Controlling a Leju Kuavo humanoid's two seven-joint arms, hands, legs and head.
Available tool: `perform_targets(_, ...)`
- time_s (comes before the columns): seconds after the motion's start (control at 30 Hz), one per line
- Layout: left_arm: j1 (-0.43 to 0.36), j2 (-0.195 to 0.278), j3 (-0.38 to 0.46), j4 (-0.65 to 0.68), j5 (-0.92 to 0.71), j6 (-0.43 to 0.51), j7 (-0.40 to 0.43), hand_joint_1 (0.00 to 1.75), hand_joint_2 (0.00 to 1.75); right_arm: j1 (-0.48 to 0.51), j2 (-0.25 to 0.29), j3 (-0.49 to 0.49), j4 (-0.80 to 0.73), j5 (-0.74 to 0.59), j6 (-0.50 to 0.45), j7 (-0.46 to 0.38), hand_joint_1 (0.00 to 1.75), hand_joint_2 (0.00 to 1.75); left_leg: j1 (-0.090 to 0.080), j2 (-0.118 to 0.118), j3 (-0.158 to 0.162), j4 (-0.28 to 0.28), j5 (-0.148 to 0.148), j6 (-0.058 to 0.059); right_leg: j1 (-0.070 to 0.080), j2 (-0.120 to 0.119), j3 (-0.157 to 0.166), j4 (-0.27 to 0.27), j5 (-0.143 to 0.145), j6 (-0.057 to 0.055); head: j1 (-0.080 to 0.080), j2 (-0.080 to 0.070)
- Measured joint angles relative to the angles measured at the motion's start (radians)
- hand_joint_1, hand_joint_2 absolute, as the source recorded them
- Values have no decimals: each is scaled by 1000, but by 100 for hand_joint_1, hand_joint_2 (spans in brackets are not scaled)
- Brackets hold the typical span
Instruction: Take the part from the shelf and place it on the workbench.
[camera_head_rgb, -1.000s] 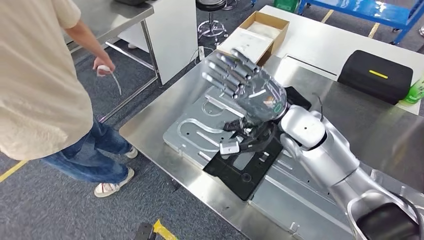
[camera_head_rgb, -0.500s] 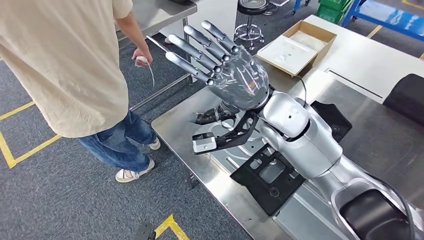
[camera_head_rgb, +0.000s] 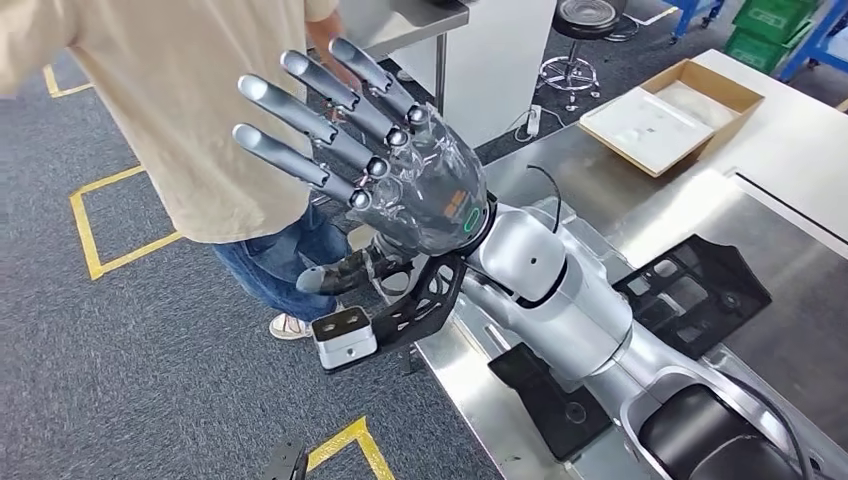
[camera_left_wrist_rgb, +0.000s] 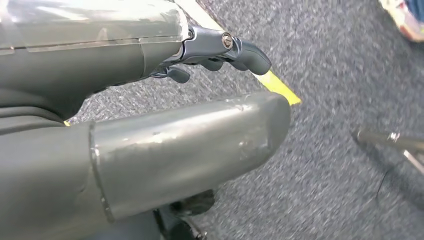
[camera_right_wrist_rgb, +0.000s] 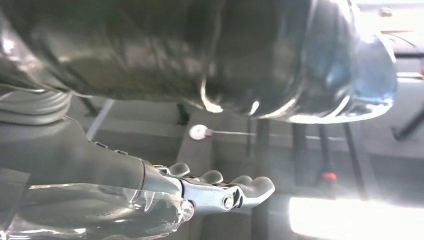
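Workbench (camera_head_rgb: 800, 330) brushed metal; part (camera_head_rgb: 690, 290) matt black.

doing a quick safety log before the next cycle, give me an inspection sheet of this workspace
surface: steel workbench, bare metal around the part
job's things: black frame part lying flat on the workbench; its other end near the bench's front edge
clutter: open cardboard box on the far side
hands: right hand raised beyond the bench edge, fingers spread, holding nothing; left hand over grey carpet, holding nothing
cables: thin black cable looping at the right wrist
surroundings: person standing close to the raised hand; yellow floor tape; stool; green crates
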Motion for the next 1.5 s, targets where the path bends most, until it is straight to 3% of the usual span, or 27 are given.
perform_targets(0.03,0,1,0,0,0,0,0,0,0,1,4,2,-3,0,-2,0,0,0,-4,0,4,-11,-1,7,3,-9,2,-1,-2,4,0,0)
perform_targets(0.1,2,3,0,0,0,1,0,0,0,3,11,6,-6,-1,-4,0,0,0,-2,-23,3,-15,3,19,4,-22,7,-3,-6,14,0,0)
perform_targets(0.17,2,5,0,0,1,3,-1,0,0,4,15,9,-10,-2,-5,0,0,0,2,-45,6,-24,8,32,0,11,-2,27,-33,23,0,0)
perform_targets(0.23,-1,7,1,0,2,7,-1,0,0,5,15,10,-13,-6,-7,-1,0,0,4,-66,7,-27,12,41,-3,67,-51,134,-93,26,0,0)
perform_targets(0.3,-3,9,4,0,6,10,0,0,0,9,15,11,-14,-14,-8,-4,0,0,3,-91,6,-26,12,45,-2,89,-115,256,-137,27,1,0)
perform_targets(0.37,-2,12,7,0,9,11,2,0,0,11,15,11,-13,-22,-8,-9,0,0,2,-119,7,-23,12,44,-2,94,-128,261,-107,24,1,0)
perform_targets(0.43,-2,15,8,0,9,11,2,0,0,11,17,11,-14,-27,-9,-12,0,0,3,-147,6,-17,10,42,-4,117,-82,144,-28,19,1,0)
perform_targets(0.47,-4,15,8,0,9,9,1,0,0,10,19,11,-14,-30,-9,-13,0,0,2,-161,2,-12,9,39,-7,147,-57,82,-1,17,0,0)
perform_targets(0.53,-8,15,9,0,7,5,0,0,0,9,25,11,-15,-35,-11,-15,0,0,5,-184,-9,-7,10,28,-9,188,-36,20,17,14,1,0)
perform_targets(0.57,-9,15,9,-1,6,3,-2,0,0,8,29,11,-16,-37,-12,-16,0,0,7,-196,-14,-7,12,21,-7,193,-35,14,15,13,0,0)
perform_targets(0.6,-9,16,10,-1,6,2,-3,0,0,7,36,11,-16,-42,-13,-18,0,0,10,-206,-18,-9,14,14,-8,180,-33,12,17,10,1,0)
perform_targets(0.67,-11,18,12,-1,6,2,-6,0,0,3,56,11,-17,-51,-16,-22,0,0,8,-172,-30,15,0,3,-10,153,-25,2,21,-2,-1,0)
perform_targets(0.73,-17,20,13,-1,6,2,-8,0,0,-1,70,11,-19,-57,-18,-25,0,0,7,-103,-74,111,-53,-7,-7,119,-16,-5,21,-14,-3,0)
perform_targets(0.77,-20,20,14,-1,7,2,-8,0,0,-2,74,11,-19,-58,-18,-26,0,0,10,-83,-106,179,-84,-11,-4,103,-14,-5,19,-18,-4,0)
perform_targets(0.83,-21,22,14,-1,7,2,-8,0,0,-1,81,11,-19,-62,-18,-29,0,0,15,-69,-151,268,-111,-18,-1,70,-12,-4,15,-20,-3,0)
perform_targets(0.87,-19,23,15,-1,8,2,-8,0,0,-1,85,11,-19,-65,-17,-30,0,0,18,-65,-147,262,-99,-21,-1,55,-10,-3,13,-19,-3,0)
perform_targets(0.93,-18,25,15,-1,9,2,-9,0,0,-2,93,11,-19,-71,-17,-33,0,0,20,-41,-81,142,-39,-22,0,29,-4,-1,5,-13,-3,0)
perform_targets(1.0,-20,25,16,-1,10,1,-9,0,0,-3,98,11,-19,-77,-18,-36,0,0,14,-4,-16,24,-2,-13,5,8,2,1,-3,-3,-3,0)
perform_targets(1.03,-20,25,16,-1,11,0,-10,0,0,-3,100,11,-19,-80,-19,-38,0,0,10,5,-4,-1,1,-6,8,0,4,2,-6,2,-3,0)
perform_targets(1.1,-19,25,17,-1,11,-1,-10,0,0,-3,103,12,-19,-84,-19,-41,0,0,5,-12,-6,-5,0,9,10,-15,7,-1,-9,11,-2,0)
perform_targets(1.17,-17,25,19,-1,11,-2,-10,0,0,-3,106,14,-20,-86,-19,-43,0,0,7,-33,-3,-12,5,22,4,5,5,18,-27,21,-2,0)
perform_targets(1.27,-21,24,21,-1,12,-3,-11,0,0,-1,106,17,-21,-88,-20,-44,0,0,9,-63,0,-18,9,38,-1,79,-67,171,-111,26,-2,0)
perform_targets(1.33,-21,24,22,-1,11,-4,-11,0,0,2,105,20,-20,-90,-20,-45,0,0,7,-90,0,-17,8,40,-1,92,-125,273,-140,25,-2,0)
perform_targets(1.37,-20,23,22,-1,11,-5,-11,0,0,3,105,23,-20,-91,-19,-45,0,0,7,-104,0,-16,8,40,-1,93,-133,278,-126,24,-2,0)
perform_targets(1.4,-19,23,23,-1,11,-5,-11,0,0,3,105,25,-20,-91,-19,-46,0,0,7,-119,1,-15,8,40,-1,96,-123,245,-93,22,-2,0)
perform_targets(1.47,-19,22,23,-1,11,-5,-12,0,0,3,106,28,-19,-91,-19,-47,0,0,6,-147,1,-11,6,37,-4,130,-71,116,-18,17,-2,0)
perform_targets(1.5,-20,21,23,-1,11,-5,-13,0,0,3,106,28,-19,-92,-19,-47,0,0,6,-160,-1,-8,6,33,-6,150,-49,63,4,14,-2,0)
